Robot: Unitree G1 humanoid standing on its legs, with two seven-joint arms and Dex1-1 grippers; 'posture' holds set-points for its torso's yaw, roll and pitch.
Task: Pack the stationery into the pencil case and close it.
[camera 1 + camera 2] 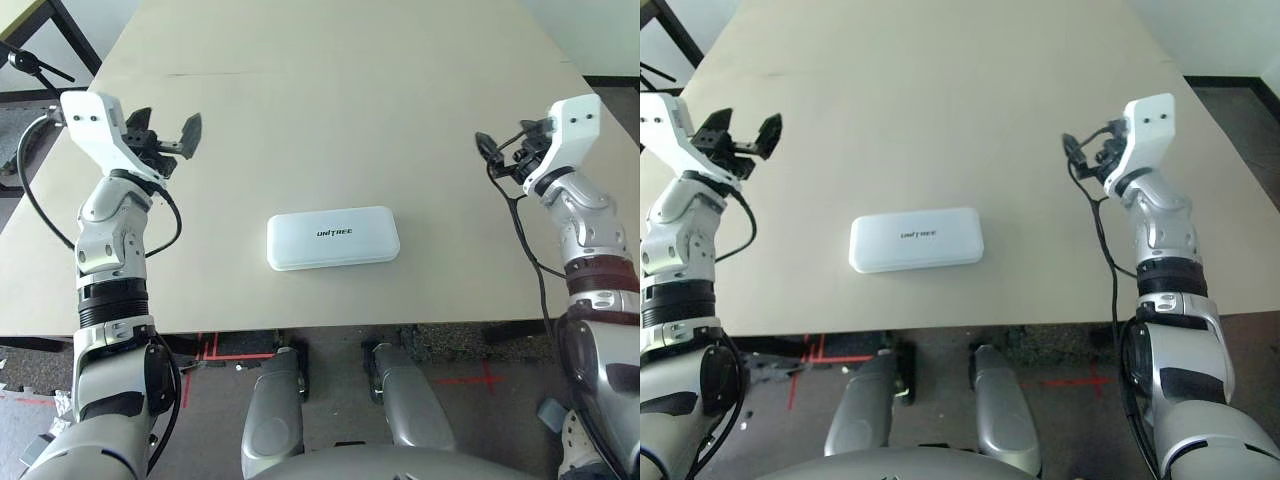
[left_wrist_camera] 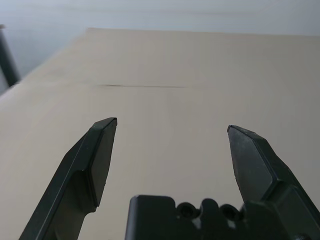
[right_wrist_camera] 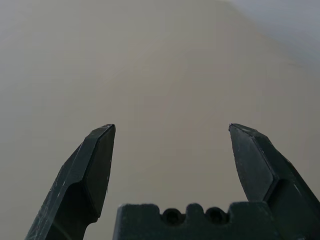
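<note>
You're looking at a smooth white plastic pencil case (image 1: 332, 238) with a faint sheen, lying on a matt beige desk (image 1: 330, 110). Your left claw (image 2: 172, 130) and right claw (image 3: 172, 131) show matt black plastic-looking fingers (image 2: 92, 160) with slightly scuffed edges.

The pencil case (image 1: 333, 238) is a flat white box with round corners. It is shut, with the lid down. It lies flat on the table (image 1: 330, 110), near the edge closest to the robot and about in the middle from side to side. Its long side runs left to right, with the right end tipped a tiny bit away from the robot. Small dark letters sit in the middle of the lid. The box looks smooth and clean. Nothing lies on top of it or touches it.
</note>
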